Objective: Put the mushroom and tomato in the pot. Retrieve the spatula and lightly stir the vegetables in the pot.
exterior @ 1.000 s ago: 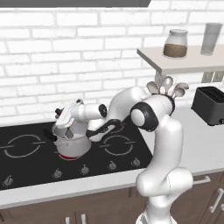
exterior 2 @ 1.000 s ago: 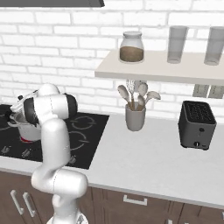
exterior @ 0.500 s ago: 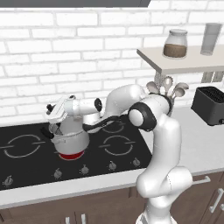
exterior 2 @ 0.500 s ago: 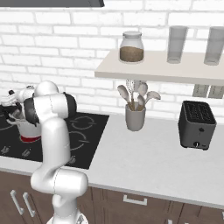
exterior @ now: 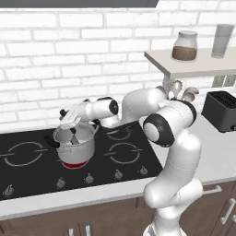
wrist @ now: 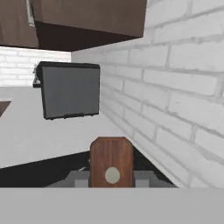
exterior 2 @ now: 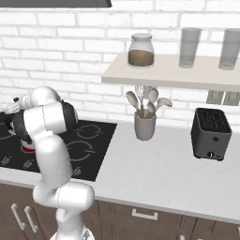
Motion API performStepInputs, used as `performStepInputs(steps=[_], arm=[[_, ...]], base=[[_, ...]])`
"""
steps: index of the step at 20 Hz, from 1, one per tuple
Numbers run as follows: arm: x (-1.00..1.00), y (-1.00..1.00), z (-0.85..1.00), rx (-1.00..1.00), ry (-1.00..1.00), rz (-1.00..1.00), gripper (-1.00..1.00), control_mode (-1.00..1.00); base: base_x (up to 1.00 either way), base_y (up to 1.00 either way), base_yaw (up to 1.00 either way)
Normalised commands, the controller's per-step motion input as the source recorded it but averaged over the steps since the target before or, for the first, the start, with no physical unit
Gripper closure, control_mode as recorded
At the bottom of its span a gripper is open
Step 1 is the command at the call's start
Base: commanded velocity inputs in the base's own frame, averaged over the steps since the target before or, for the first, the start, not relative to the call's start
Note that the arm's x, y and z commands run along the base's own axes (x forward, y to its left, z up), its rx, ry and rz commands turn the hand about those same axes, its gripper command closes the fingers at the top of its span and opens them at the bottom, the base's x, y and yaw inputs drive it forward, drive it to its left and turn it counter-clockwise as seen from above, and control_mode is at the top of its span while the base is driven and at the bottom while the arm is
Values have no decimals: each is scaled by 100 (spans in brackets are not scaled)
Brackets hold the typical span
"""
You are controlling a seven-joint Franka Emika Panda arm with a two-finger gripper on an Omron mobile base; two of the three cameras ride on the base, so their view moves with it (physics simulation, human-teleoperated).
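One tool matters to me here: the spatula (wrist: 111, 162), whose reddish-brown handle sits clamped between the narrow fingers of my gripper (exterior: 70, 123), its butt end filling the bottom of the hand view. In the left base view the gripper hangs just above the rim of the pot (exterior: 76, 147), at about 11 o'clock from the pot's centre, and the spatula's long axis runs steeply down from there toward 5 o'clock, its grey head dipping inside the pale interior. The pot stands on the middle burner of the hob (exterior: 27, 170), over a red ring. I cannot make out the mushroom or tomato inside from these angles. My judgement is that stirring calls for small sweeps, keeping the shaft off the near rim.
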Motion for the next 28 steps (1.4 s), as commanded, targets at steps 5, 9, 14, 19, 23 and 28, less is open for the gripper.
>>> performStepInputs(steps=[5,9,14,19,23,28], arm=[[-6,-43,-95,25,4,15,100,-100],[-22,-25,-73,32,7,16,100,-100],[-58,-24,-39,32,0,17,100,-100],[35,-23,-1,26,0,12,100,-100],[61,-34,-24,8,-8,15,100,-100],[57,-27,-88,0,-10,19,100,-100]], base=[[0,0,0],[0,0,0],[0,0,0],[0,0,0],[0,0,0],[0,0,0]])
